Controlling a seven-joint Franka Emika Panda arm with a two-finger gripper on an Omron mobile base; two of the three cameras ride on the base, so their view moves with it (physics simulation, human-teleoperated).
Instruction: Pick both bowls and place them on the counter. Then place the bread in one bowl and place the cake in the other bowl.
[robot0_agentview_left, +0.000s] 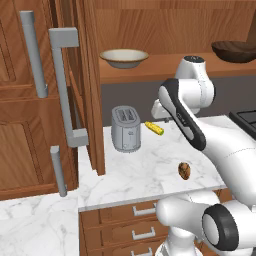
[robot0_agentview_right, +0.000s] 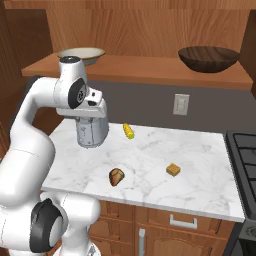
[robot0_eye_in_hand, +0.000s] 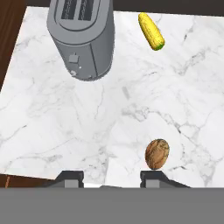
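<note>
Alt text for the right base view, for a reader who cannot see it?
Both bowls, the beige bowl and the wooden bowl, sit on a wooden shelf above the marble counter. On the counter lie the bread, the cake, a corn cob and a toaster behind the arm.

White glossy arm (robot0_agentview_left: 200, 135) – dark joints, rounded links

Warm wood paneling (robot0_agentview_right: 150, 25) is covering the back wall, and a wooden shelf (robot0_agentview_right: 150, 70) is running across it above a grey backsplash (robot0_agentview_right: 150, 107) bearing a white outlet (robot0_agentview_right: 181, 104). A tall wooden cabinet (robot0_agentview_left: 30, 100) with long grey handles (robot0_agentview_left: 62, 85) is standing at the left. Wooden drawers (robot0_agentview_left: 125, 225) with metal pulls are sitting below, and a dark stove (robot0_agentview_right: 245, 155) is flanking the right. Even light is falling throughout.
</note>
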